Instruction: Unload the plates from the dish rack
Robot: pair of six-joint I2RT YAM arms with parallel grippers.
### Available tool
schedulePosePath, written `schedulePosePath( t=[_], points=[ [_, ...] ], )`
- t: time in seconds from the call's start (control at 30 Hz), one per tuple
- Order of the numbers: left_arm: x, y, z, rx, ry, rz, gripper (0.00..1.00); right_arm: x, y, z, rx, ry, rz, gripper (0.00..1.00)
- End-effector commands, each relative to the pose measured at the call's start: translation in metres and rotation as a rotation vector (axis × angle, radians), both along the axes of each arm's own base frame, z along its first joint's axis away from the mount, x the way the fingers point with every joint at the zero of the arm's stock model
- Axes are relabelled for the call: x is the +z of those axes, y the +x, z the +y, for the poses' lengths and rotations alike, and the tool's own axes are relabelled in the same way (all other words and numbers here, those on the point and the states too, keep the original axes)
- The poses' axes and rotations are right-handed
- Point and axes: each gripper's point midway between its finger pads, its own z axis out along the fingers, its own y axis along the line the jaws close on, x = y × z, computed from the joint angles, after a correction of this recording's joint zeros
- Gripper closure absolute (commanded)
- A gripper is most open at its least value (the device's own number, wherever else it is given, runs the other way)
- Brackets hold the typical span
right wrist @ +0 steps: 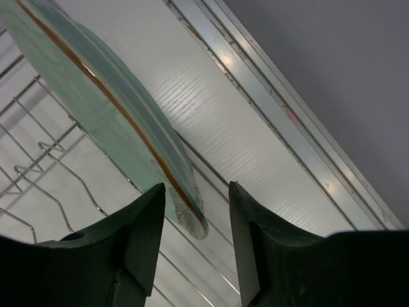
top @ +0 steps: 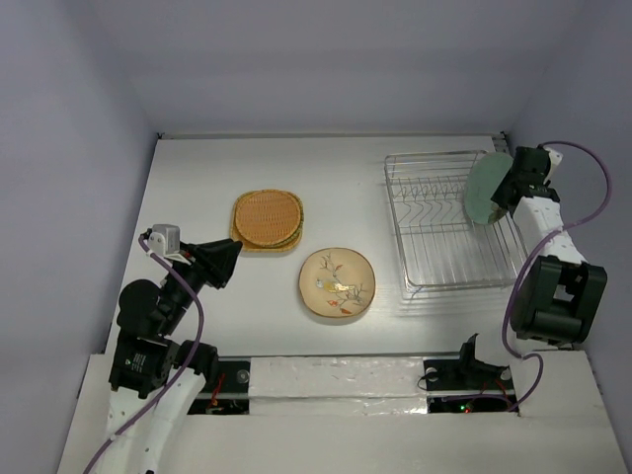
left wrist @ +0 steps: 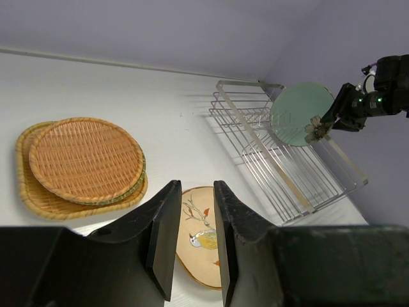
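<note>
Right wrist: right hand (right wrist: 196, 190) apart astride pale green plate (right wrist: 102, 109); left hand (left wrist: 197, 185) slightly apart.

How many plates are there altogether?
5. Three sit in a stack on the left, the cream plate lies flat beside it, and the pale green plate stands in the dish rack. The stack may hide more.

White tabletop (top: 217, 178) between plain pale lavender walls (top: 326, 59) at left, back and right, soft even light.
</note>
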Motion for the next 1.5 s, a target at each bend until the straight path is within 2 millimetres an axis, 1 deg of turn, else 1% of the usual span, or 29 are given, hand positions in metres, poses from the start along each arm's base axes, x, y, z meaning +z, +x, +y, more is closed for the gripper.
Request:
schedulePosePath(
  t=[0.0, 0.03, 0.13, 0.17, 0.23, 0.27, 0.33, 0.37, 0.43, 0.47, 0.57, 0.6, 0.67, 0.7, 0.77, 0.83, 0.9, 0.97, 1.03, 1.13, 1.17, 1.2, 1.23, 1.27, 1.3, 1.37, 1.4, 1.43, 1.47],
  points=[
    [0.012, 0.001, 0.001, 0.009, -0.012, -0.047, 0.76, 0.027, 0.024, -0.008, 0.048, -0.062, -0.064, 0.51],
    [0.012, 0.000, 0.002, 0.011, -0.013, -0.049, 0.76, 0.028, 0.025, -0.010, 0.049, -0.075, -0.059, 0.51],
    [0.014, -0.001, 0.002, 0.012, -0.015, -0.055, 0.76, 0.026, 0.028, -0.016, 0.045, -0.103, -0.039, 0.59],
    [0.014, -0.001, 0.002, 0.012, -0.016, -0.058, 0.76, 0.029, 0.029, -0.017, 0.047, -0.110, -0.044, 0.65],
    [0.014, -0.001, 0.002, 0.012, -0.015, -0.055, 0.76, 0.033, 0.030, -0.017, 0.053, -0.121, -0.052, 0.70],
    [0.013, -0.001, 0.002, 0.012, -0.015, -0.055, 0.76, 0.036, 0.029, -0.018, 0.051, -0.127, -0.053, 0.79],
    [0.014, -0.001, 0.002, 0.009, -0.014, -0.059, 0.76, 0.039, 0.027, -0.022, 0.042, -0.145, -0.039, 0.84],
    [0.015, -0.002, 0.002, 0.009, -0.015, -0.062, 0.76, 0.040, 0.026, -0.023, 0.038, -0.154, -0.028, 0.92],
    [0.014, -0.001, 0.002, 0.009, -0.014, -0.059, 0.76, 0.044, 0.023, -0.026, 0.035, -0.171, -0.012, 0.98],
    [0.014, -0.001, 0.002, 0.011, -0.014, -0.059, 0.76, 0.050, 0.021, -0.025, 0.037, -0.177, -0.021, 1.00],
    [0.014, -0.001, 0.002, 0.008, -0.013, -0.056, 0.76, 0.066, 0.019, -0.025, 0.048, -0.192, -0.038, 1.00],
    [0.015, -0.002, 0.002, 0.008, -0.014, -0.061, 0.76, 0.078, 0.015, -0.026, 0.042, -0.204, -0.045, 1.00],
    [0.015, -0.002, 0.002, 0.009, -0.015, -0.062, 0.76, 0.090, 0.011, -0.027, 0.049, -0.228, -0.044, 1.00],
    [0.016, -0.002, 0.002, 0.009, -0.017, -0.064, 0.76, 0.100, 0.009, -0.026, 0.055, -0.236, -0.063, 1.00],
    [0.016, -0.003, 0.002, 0.009, -0.018, -0.066, 0.76, 0.113, 0.009, -0.020, 0.075, -0.244, -0.089, 1.00],
    [0.016, -0.003, 0.002, 0.008, -0.018, -0.067, 0.76, 0.123, 0.010, -0.007, 0.127, -0.260, -0.105, 1.00],
    [0.016, -0.004, 0.002, 0.008, -0.019, -0.070, 0.76, 0.129, 0.010, -0.003, 0.132, -0.269, -0.121, 1.00],
    [0.017, -0.005, 0.002, 0.006, -0.019, -0.073, 0.76, 0.138, 0.011, 0.010, 0.174, -0.285, -0.130, 1.00],
    [0.016, -0.005, 0.002, 0.003, -0.018, -0.070, 0.76, 0.148, 0.009, 0.011, 0.159, -0.325, -0.139, 1.00],
    [0.017, -0.005, 0.002, 0.003, -0.019, -0.073, 0.76, 0.176, 0.000, 0.011, 0.113, -0.366, -0.177, 1.00],
    [0.017, -0.004, 0.002, 0.005, -0.019, -0.072, 0.76, 0.187, -0.003, 0.014, 0.110, -0.365, -0.205, 1.00],
    [0.017, -0.005, 0.002, 0.003, -0.019, -0.072, 0.76, 0.201, -0.007, 0.014, 0.085, -0.379, -0.233, 1.00],
    [0.017, -0.005, 0.002, 0.003, -0.019, -0.072, 0.76, 0.210, -0.011, 0.012, 0.063, -0.387, -0.249, 1.00],
    [0.017, -0.005, 0.002, 0.003, -0.019, -0.072, 0.76, 0.235, -0.021, 0.011, 0.016, -0.370, -0.320, 1.00],
    [0.017, -0.005, 0.002, 0.003, -0.019, -0.072, 0.76, 0.234, -0.022, 0.011, 0.016, -0.369, -0.317, 1.00],
    [0.017, -0.004, 0.002, 0.005, -0.019, -0.072, 0.76, 0.257, -0.027, 0.024, 0.031, -0.340, -0.403, 1.00],
    [0.016, -0.004, 0.002, 0.006, -0.019, -0.070, 0.76, 0.262, -0.028, 0.031, 0.047, -0.324, -0.428, 1.00],
    [0.017, -0.004, 0.002, 0.008, -0.019, -0.072, 0.76, 0.272, -0.027, 0.049, 0.105, -0.296, -0.475, 1.00],
    [0.016, -0.004, 0.002, 0.008, -0.018, -0.069, 0.76, 0.277, -0.026, 0.063, 0.133, -0.258, -0.515, 1.00]
  ],
)
